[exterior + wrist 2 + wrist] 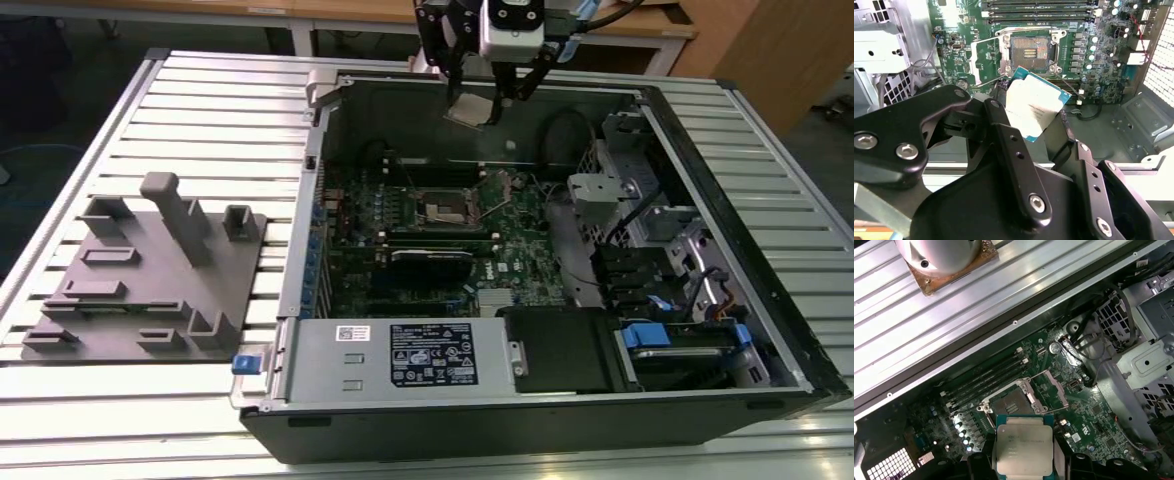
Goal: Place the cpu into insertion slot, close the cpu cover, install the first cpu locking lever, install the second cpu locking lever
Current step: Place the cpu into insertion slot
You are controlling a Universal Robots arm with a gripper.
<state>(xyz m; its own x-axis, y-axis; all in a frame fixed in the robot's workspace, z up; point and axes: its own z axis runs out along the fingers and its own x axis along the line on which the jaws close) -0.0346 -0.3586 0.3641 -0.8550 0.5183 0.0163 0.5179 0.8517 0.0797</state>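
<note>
The computer case (534, 420) lies open on the slatted table (160, 120), with a fixture block (147, 290) just beside it on the exterior view's left. The insertion slot (447, 207) sits mid-board inside the case, power supply (400, 355) nearer the camera. The cpu (470, 110) hangs in the gripper (483, 100) above the case's far side, well apart from the slot. The cpu cover (1054, 390) seems flipped up beside the slot.

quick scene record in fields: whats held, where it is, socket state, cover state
held: cpu, clamped in the jaws, tilted
where: above the open computer case, over the motherboard, apart from it
insertion slot: empty, dark centre exposed
cpu cover: swung open beside the slot
stage: cpu not yet seated
</note>
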